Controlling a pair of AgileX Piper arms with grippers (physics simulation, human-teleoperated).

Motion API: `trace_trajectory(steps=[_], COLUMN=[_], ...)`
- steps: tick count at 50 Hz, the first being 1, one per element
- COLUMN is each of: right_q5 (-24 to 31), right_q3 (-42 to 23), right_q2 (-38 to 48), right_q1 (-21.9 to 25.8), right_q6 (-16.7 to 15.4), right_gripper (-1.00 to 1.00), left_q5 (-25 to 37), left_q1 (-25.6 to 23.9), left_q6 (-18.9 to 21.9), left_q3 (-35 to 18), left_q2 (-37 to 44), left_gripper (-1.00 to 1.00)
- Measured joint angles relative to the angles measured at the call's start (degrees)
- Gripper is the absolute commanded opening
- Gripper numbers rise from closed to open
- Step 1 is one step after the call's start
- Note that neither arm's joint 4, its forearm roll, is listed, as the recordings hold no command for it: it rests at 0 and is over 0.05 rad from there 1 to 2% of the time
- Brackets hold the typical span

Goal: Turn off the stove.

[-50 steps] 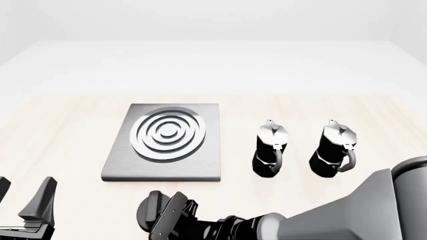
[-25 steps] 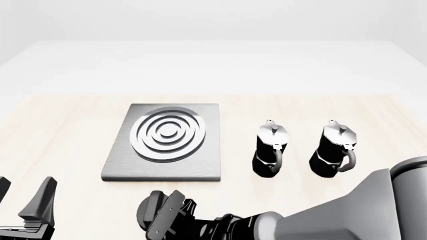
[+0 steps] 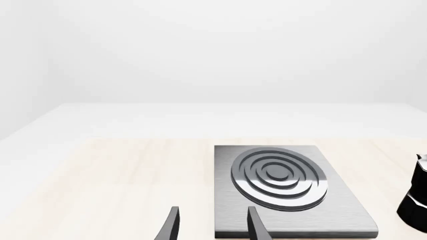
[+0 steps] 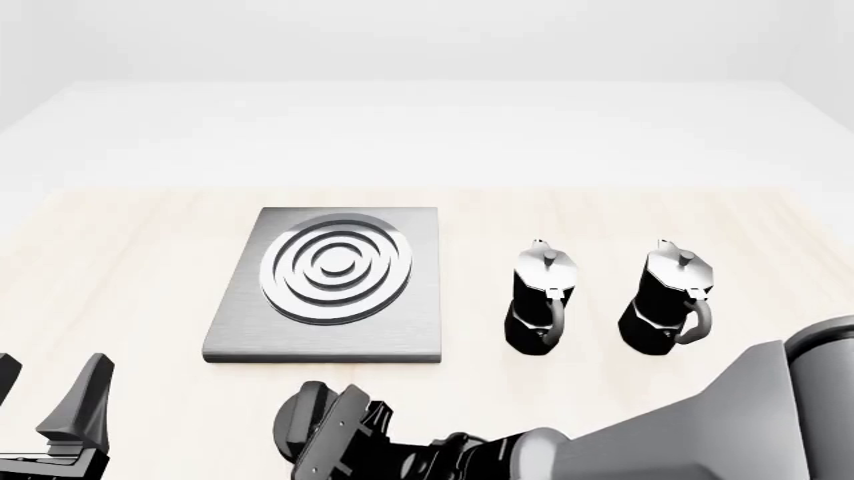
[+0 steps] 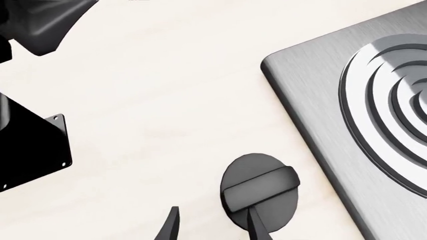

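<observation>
The stove's brushed-grey plate (image 4: 327, 300) with silver rings lies flat at centre-left of the table; it also shows in the left wrist view (image 3: 333, 210) and the right wrist view (image 5: 320, 110). Its black round knob (image 4: 296, 418) with a ridge sits on the table in front of the plate, partly hidden by my right gripper (image 4: 334, 440). In the right wrist view the knob (image 5: 260, 187) lies under one fingertip (image 5: 255, 225), not between the two; the right gripper (image 5: 213, 227) is open. My left gripper (image 4: 43, 395) stands open and empty at the near left (image 3: 213, 227).
Two black-and-silver moka pots (image 4: 542, 298) (image 4: 667, 300) stand upright to the right of the plate. One pot's edge (image 3: 417, 200) shows in the left wrist view. Parts of the left arm (image 5: 30, 147) appear in the right wrist view.
The right gripper has shifted slightly over the knob, a little lower in the front view. The left arm, plate and pots have not moved.
</observation>
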Motion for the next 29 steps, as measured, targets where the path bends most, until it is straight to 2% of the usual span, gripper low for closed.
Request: trace_trajectory(steps=[29], right_q5=[-1.27], right_q3=[7.4], right_q2=[-8.33], right_q1=[-0.83], right_q6=[0.93], right_gripper=[1.0], left_q5=[0.0], left_q1=[0.0], left_q6=[0.0], left_q3=[0.0], left_q2=[0.0], left_gripper=[1.0])
